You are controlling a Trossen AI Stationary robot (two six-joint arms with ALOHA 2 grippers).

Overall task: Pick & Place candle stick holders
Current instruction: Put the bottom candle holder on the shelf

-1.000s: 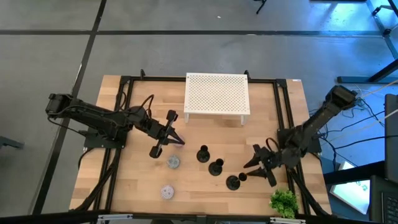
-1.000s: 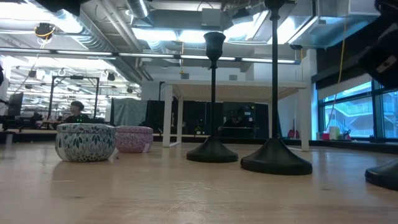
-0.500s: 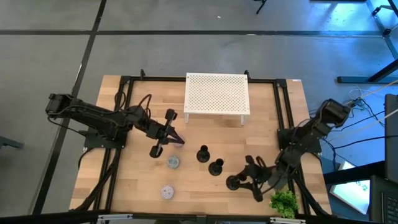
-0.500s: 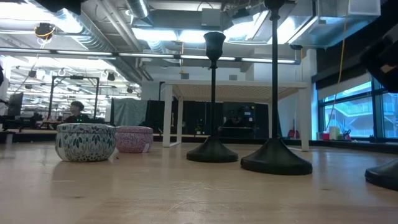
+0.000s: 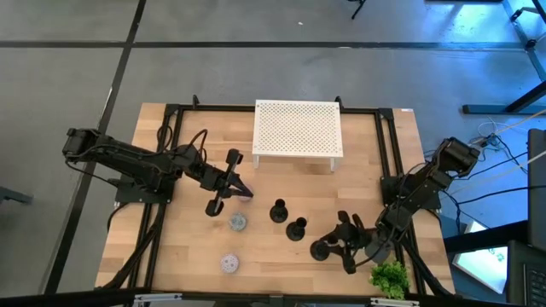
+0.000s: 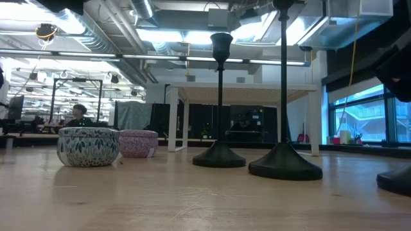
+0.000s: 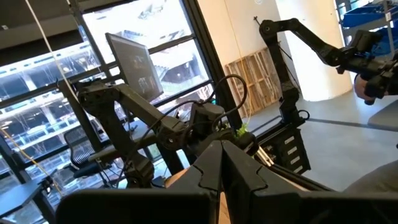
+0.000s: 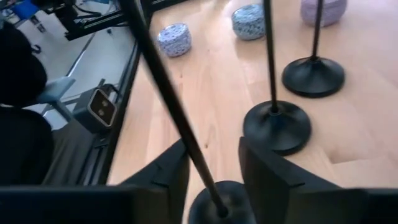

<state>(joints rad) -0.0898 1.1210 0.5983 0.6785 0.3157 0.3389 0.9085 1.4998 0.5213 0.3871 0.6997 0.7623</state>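
Observation:
Three black candle stick holders stand on their round bases in a slanting row: one [image 5: 278, 211], one [image 5: 296, 228] and the nearest [image 5: 317, 251]. My right gripper [image 5: 331, 246] is at that nearest holder. In the right wrist view its open fingers [image 8: 214, 171] stand on either side of the thin stem [image 8: 163, 87], well above the base [image 8: 221, 202]. My left gripper [image 5: 245, 191] hangs shut over the table's left half with nothing in it [image 7: 222, 158]. My right gripper comes at the nearest holder's stem slanting down from the table's right, partway up the stem. The stem [image 8: 198, 163] runs close along one finger [image 8: 171, 171]. I cannot tell whether it touches. The base stands on the table.
A white perforated stand [image 5: 298, 130] is at the far middle. Small round tins lie left of the holders [image 5: 238, 223] [image 5: 229, 263]. A green plant [image 5: 390, 277] sits at the near right corner. Black frame rails run along both table sides.
My right gripper has moved down and toward the table's near edge, a little leftward, up to the nearest holder. The holders stand where they were. My left arm has kept still.

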